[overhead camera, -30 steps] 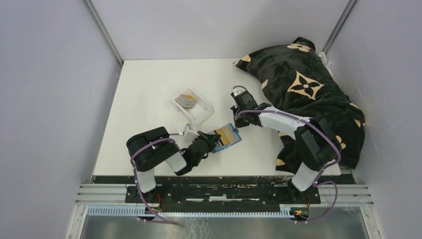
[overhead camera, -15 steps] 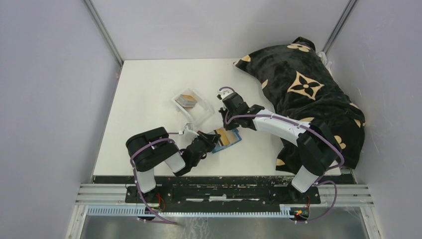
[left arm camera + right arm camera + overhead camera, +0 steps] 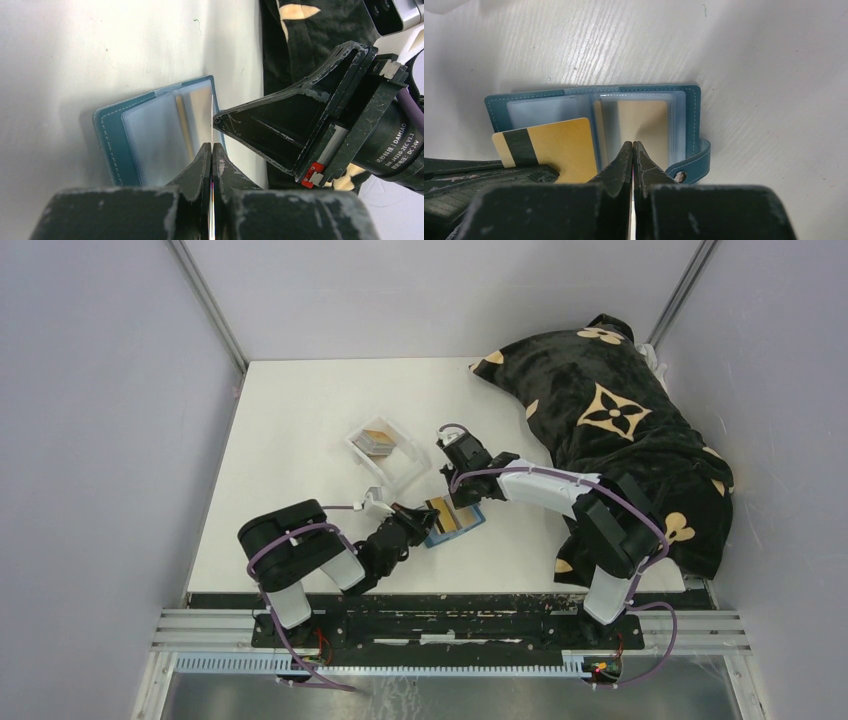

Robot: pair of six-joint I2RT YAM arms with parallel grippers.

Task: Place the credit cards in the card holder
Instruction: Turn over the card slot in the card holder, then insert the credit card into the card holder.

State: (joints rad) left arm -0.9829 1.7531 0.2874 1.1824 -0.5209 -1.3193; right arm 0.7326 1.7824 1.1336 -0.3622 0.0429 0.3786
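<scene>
**Card holder, open on the table, one card at it, both grippers closed**

1. Card holder [image 3: 554, 107]: a teal wallet lying open like a book on the white table [image 3: 300, 410]. In the overhead frame it sits at centre, between the two sets of fingers. Its snap tab [image 3: 691, 167] shows at the lower right of the right wrist view. It has clear sleeves inside, and the right-hand sleeve shows a tan face behind the plastic.

2. Gold card [image 3: 556, 145]: it has a dark stripe near its left end. It is held up at a tilt over the left half of the card holder, with its right edge reaching the fold. Whether that edge is tucked into a sleeve cannot be told. In the left wrist view it appears edge-on as a thin bright line.

3. Left gripper [image 3: 212, 147]: its fingers are clenched on the striped end of the gold card. It shows at the lower left of the right wrist view.

4. Right gripper [image 3: 632, 145]: its fingers are pressed together with nothing between them. The tips sit at the lower edge of the right-hand sleeve, just right of the gold card.

5. Clear tray [image 3: 405, 465]: it stands up and left of the card holder in the overhead frame, near it but apart. It contains a small stack of cards [image 3: 377, 438], tan face up.

6. Black cushion [image 3: 610, 410]: it has tan flower motifs and fills the right side of the overhead frame
</scene>
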